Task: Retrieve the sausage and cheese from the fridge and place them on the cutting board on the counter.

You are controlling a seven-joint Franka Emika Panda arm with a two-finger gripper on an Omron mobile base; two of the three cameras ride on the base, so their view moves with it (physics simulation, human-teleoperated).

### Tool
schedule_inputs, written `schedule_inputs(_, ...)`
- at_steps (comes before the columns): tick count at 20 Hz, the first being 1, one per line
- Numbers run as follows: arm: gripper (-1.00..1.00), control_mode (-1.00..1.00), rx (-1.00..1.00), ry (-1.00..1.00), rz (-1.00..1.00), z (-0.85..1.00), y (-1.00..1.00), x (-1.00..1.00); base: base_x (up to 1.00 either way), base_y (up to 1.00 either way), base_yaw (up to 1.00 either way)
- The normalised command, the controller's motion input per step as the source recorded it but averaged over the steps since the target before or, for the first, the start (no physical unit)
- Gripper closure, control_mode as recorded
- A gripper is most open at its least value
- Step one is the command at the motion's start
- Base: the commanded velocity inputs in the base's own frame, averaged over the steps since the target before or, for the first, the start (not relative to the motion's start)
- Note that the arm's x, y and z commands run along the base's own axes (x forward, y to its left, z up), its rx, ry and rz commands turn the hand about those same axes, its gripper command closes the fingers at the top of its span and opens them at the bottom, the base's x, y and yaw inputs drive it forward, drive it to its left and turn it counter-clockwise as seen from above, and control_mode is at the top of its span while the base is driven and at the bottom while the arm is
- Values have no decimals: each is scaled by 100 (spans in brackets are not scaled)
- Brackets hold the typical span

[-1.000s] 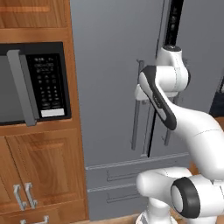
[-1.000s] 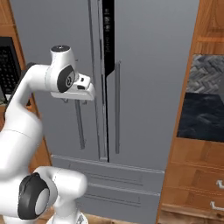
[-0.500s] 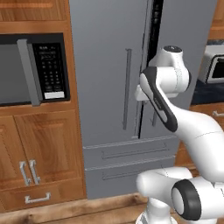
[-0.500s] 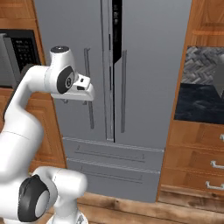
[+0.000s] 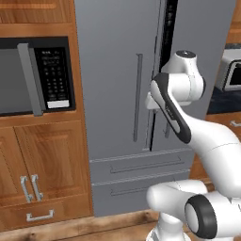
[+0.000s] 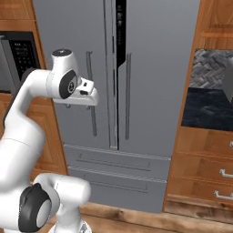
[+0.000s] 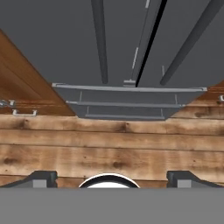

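Note:
The grey steel fridge (image 5: 113, 94) stands straight ahead with both doors shut, so the sausage and cheese are hidden. Its two long bar handles (image 6: 92, 95) flank the centre seam, with two drawers (image 6: 113, 166) below. My gripper (image 6: 86, 96) hangs at handle height well short of the fridge, pointing down. In the hand view the gripper (image 7: 111, 178) is open, its fingertips (image 7: 41, 178) far apart with nothing between them, above the wooden floor. The dark marbled counter (image 6: 207, 107) lies to the right. The cutting board is out of view.
A black-panelled microwave (image 5: 33, 77) is built into wooden cabinets (image 5: 37, 174) left of the fridge. Wooden drawers with silver handles (image 6: 205, 168) sit under the counter on the right. A steel appliance (image 5: 230, 70) stands on the counter. Wooden floor (image 7: 109, 148) lies in front.
The whole picture has shifted, so the base has driven; the counter on the right has come further into view. The arm keeps its pose and the gripper stays open.

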Motion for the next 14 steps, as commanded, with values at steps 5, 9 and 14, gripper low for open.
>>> schedule_inputs(5,-100,100,0,0,0,0,0,0,15,0,0)
schedule_inputs(9,-100,100,0,0,0,0,0,0,4,0,0)
schedule_inputs(14,-100,100,0,0,0,0,0,0,26,0,0)
